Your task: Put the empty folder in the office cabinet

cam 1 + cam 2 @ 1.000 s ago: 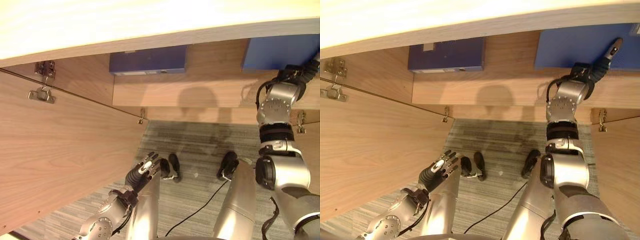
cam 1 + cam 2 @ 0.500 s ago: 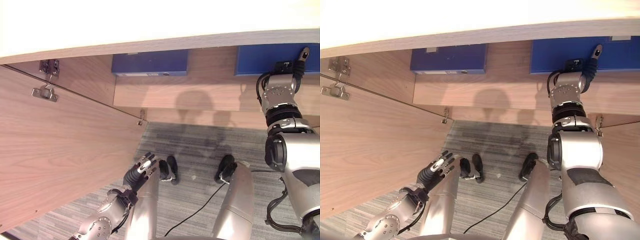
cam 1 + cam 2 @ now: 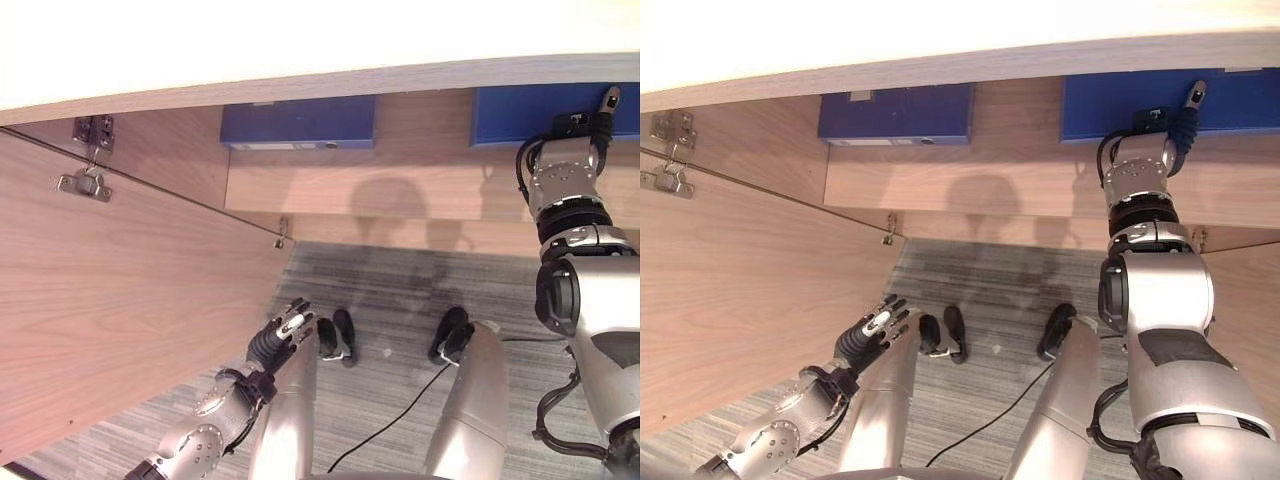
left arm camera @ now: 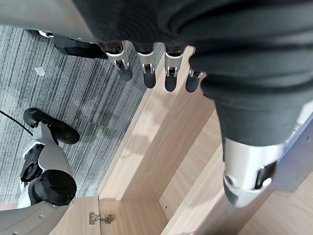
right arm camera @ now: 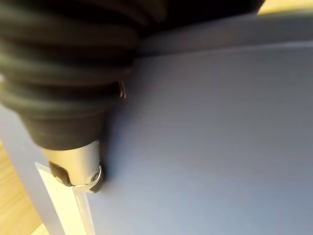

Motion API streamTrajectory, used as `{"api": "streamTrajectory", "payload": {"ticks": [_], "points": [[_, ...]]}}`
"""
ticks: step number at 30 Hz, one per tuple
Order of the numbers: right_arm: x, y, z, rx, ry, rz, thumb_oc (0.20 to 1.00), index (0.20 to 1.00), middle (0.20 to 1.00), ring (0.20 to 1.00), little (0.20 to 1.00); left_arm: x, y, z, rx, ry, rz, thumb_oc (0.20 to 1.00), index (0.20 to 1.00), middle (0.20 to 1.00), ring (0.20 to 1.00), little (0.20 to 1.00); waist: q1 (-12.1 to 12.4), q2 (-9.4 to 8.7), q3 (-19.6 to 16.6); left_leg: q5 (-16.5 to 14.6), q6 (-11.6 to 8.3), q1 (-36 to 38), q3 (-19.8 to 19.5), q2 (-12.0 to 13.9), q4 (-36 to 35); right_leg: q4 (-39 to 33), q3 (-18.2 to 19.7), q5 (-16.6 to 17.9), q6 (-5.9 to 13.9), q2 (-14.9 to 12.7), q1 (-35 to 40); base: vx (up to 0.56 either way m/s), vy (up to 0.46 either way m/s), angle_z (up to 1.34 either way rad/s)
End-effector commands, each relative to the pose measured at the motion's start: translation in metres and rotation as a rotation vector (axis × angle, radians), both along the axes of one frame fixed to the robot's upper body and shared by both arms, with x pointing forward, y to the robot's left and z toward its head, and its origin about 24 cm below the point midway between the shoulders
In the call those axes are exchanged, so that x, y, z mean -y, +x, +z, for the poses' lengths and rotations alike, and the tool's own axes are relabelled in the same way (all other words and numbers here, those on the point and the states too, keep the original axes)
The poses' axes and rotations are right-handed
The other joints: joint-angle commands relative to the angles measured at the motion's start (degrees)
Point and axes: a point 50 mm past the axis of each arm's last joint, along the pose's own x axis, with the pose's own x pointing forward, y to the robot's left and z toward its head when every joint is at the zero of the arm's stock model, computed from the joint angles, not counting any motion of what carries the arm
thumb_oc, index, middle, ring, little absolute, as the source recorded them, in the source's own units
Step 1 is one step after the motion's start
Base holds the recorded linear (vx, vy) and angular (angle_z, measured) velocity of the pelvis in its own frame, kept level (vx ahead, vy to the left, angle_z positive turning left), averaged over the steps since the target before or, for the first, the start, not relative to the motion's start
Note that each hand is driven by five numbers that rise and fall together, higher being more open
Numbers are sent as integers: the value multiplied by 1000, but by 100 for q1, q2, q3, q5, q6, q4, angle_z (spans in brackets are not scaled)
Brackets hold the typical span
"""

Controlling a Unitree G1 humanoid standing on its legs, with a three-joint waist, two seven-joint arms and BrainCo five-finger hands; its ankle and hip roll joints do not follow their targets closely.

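A blue folder lies on the cabinet shelf at the right, under the cabinet's top board. My right hand is stretched out against it, one straight finger lying on its face. In the right wrist view the thumb presses flat on the folder's blue surface. A second blue folder rests further left on the same shelf. My left hand hangs low by the open door with fingers straight and holding nothing.
The cabinet's left door stands wide open, its metal hinges showing. A right door edge stands beside my right arm. Grey striped carpet lies below the shelf.
My right arm has straightened toward the shelf with the hand still on the right folder, which now sits further in under the top board. The left hand has hardly moved.
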Motion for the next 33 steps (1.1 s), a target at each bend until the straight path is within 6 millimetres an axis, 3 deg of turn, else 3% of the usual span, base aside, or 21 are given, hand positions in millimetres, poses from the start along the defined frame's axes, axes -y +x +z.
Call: {"api": "streamTrajectory", "payload": {"ticks": [1,2,10,20,25,30,33], "points": [[-13,5,12,66,-6,48,878,878,878,878,878,-6,-1,13,46,-12,1,1000,1000,1000,1000,1000,125,51,244,-238,-213,-12,-488,88,-236,-349,364,-574,41,102,570,0,0,0],[-16,6,14,91,-18,63,1000,1000,1000,1000,1000,-6,-2,13,43,-17,1,1000,1000,1000,1000,1000,135,61,243,-232,-212,-7,-482,90,-242,-351,365,-574,45,105,570,0,0,0],[-6,5,8,71,-52,83,1000,1000,1000,1000,1000,-12,-4,7,16,-5,-4,1000,1000,1000,1000,1000,177,44,253,-171,-245,66,-474,93,-354,-458,322,-513,62,130,651,-2,-4,0],[-21,10,10,132,-45,129,1000,1000,1000,1000,1000,-13,-4,6,8,-11,6,1000,1000,1000,1000,1000,239,78,263,-125,-274,105,-490,77,-439,-541,260,-474,97,131,725,0,0,0],[-26,13,0,82,-103,186,1000,1000,1000,1000,1000,-14,-5,4,-4,-9,-6,1000,1000,1000,1000,1000,241,87,299,-104,-269,86,-493,81,-433,-544,247,-448,99,142,711,0,0,0],[-30,15,-33,-89,-205,289,1000,1000,1000,1000,1000,-17,-6,2,-19,0,-16,1000,1000,1000,1000,1000,227,44,355,-62,-276,123,-491,85,-508,-623,208,-379,98,150,751,-4,-7,0],[-32,15,-55,-281,-468,442,1000,1000,1000,1000,1000,-20,-7,3,-8,19,-57,1000,1000,1000,1000,1000,237,22,400,6,-278,157,-484,83,-606,-725,175,-304,91,162,787,-33,-33,0]]}}
